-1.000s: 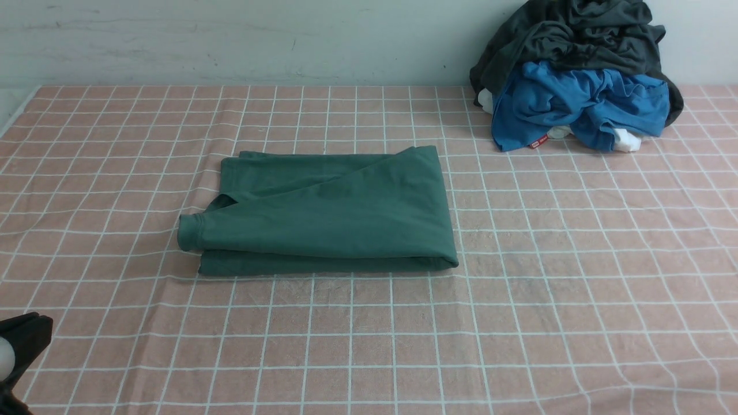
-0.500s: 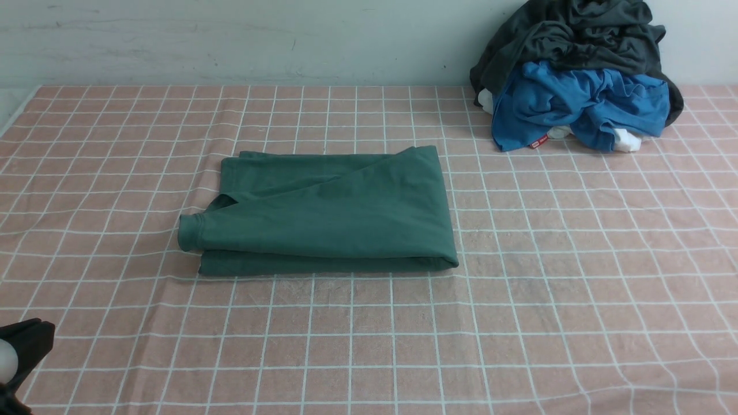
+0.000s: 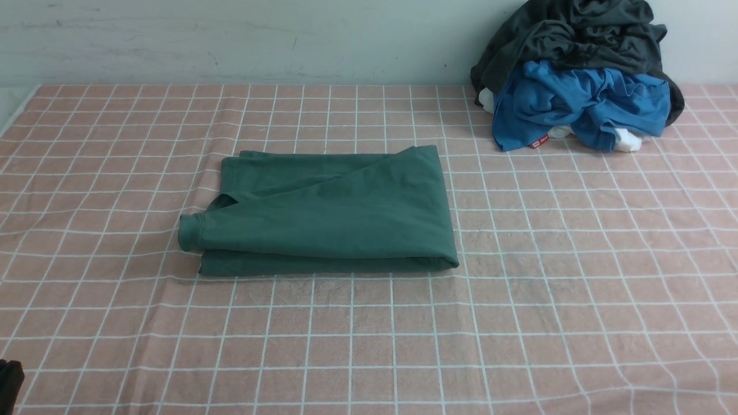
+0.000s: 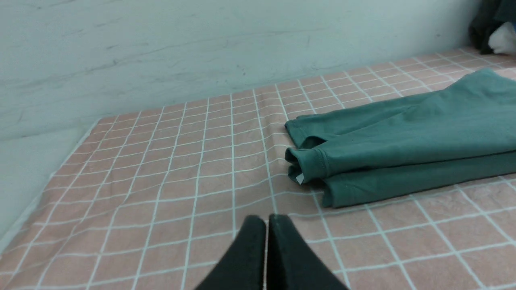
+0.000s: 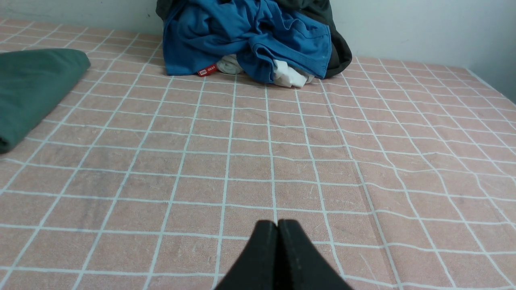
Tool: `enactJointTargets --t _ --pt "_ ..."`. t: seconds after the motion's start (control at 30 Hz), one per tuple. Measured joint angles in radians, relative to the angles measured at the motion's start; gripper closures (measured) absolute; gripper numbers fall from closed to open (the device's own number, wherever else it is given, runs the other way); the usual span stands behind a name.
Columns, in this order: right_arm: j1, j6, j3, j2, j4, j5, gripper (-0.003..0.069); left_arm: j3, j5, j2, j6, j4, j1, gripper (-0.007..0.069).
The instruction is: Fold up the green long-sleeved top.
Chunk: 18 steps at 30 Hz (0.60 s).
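1. Green cotton: the green long-sleeved top (image 3: pixel 326 210) lies folded into a flat rectangular bundle on the pink checked tablecloth (image 3: pixel 576 276), left of the cloth's middle, touched by neither arm.
2. Long axis of the bundle runs left–right across the table. A cuffed sleeve end (image 3: pixel 190 231) sticks out at the left end; the smooth rounded fold (image 3: pixel 447 262) is at the right end and along the near edge.
3. Left gripper (image 4: pixel 266 225): jaws pressed together, holding nothing, well above bare cloth. The cuff end of the top lies ahead of it and to its right, apart from the fingertips.
4. Right gripper (image 5: pixel 277 229): jaws likewise pressed together, empty. The top's right end (image 5: pixel 36 88) lies well off to its left; bare cloth is straight ahead.
5. Left arm is the nearer of the two (only a dark sliver of it (image 3: pixel 8 377) shows at the lower left corner of the front view; the right arm does not show there at all).
6. Judgement: the fold looks finished, bar the protruding cuff; both arms are clear of it, the left still moving.
7. Pile of other clothes (blue garment (image 3: pixel 582 106) under a dark grey one (image 3: pixel 576 34)) sits at the far right against the wall, well apart from the top.
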Motion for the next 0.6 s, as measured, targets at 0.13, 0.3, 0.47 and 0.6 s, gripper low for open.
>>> enactJointTargets --t 0.13,0.3,0.47,0.6 --pt "0.0 0.0 0.0 0.0 0.0 0.0 0.0671 0.007 0.071 0.0 -0.009 0.0 0.009 0.0628" --pt "0.0 0.0 0.0 0.0 0.0 0.0 0.0671 0.001 0.188 0.0 -0.102 0.015 0.009 0.0628" --pt "0.0 0.0 0.0 0.0 0.0 0.0 0.0671 -0.001 0.199 0.0 -0.132 0.024 0.009 0.0628" --pt "0.0 0.0 0.0 0.0 0.0 0.0 0.0671 -0.001 0.2 0.0 -0.134 0.025 0.009 0.0628"
